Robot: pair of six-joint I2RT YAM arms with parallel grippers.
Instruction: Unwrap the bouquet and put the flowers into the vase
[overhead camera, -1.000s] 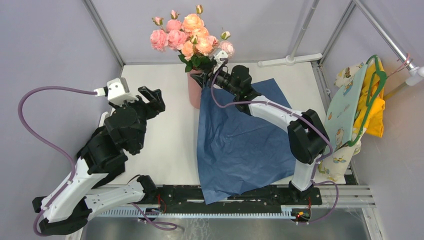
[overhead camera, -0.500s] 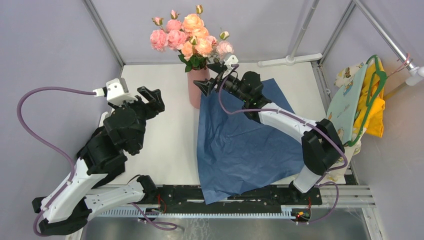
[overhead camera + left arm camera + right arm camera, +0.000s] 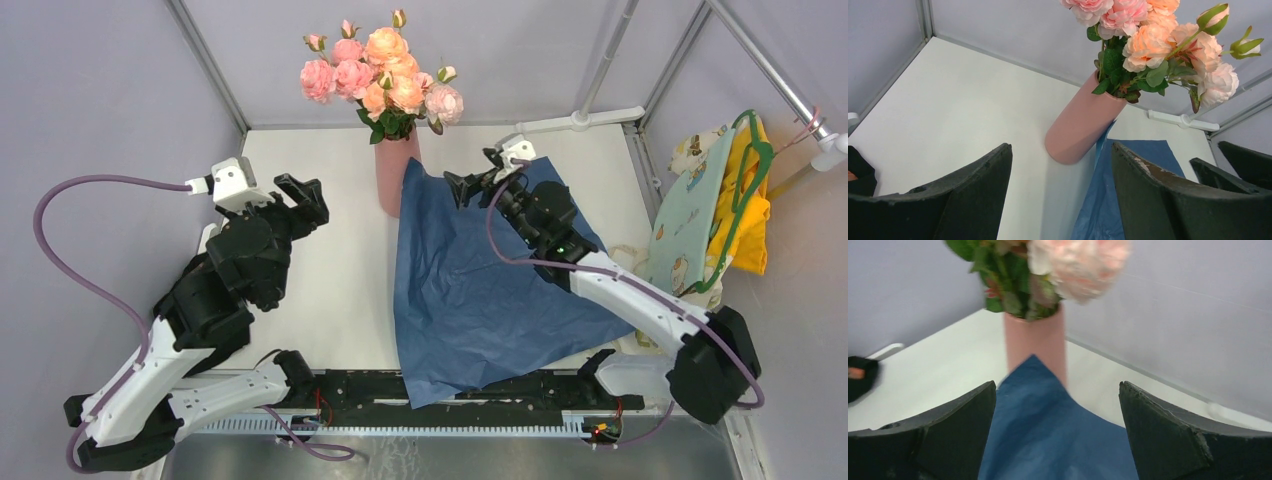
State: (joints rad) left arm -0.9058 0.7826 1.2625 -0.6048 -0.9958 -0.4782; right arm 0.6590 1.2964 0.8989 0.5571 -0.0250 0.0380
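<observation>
In the upper middle of the top view, a tall matte salmon-pink cylindrical vase (image 3: 392, 185) stands upright on the white table (image 3: 320, 290). The pink, peach and cream rose flowers (image 3: 380, 75) sit in its mouth, their leaves at the rim. A large dark blue paper sheet (image 3: 480, 290) lies spread open on the table at centre right, its upper left corner raised against the vase's side. The right tool (image 3: 468, 180) hovers over that sheet's upper edge, just right of the vase, its 2 fingers wide apart with nothing between them. The left tool (image 3: 308, 200) hangs at centre left, well apart from the vase, fingers likewise spread and empty. Yellow and pale-green cloth items (image 3: 720, 200) hang at the right edge.
</observation>
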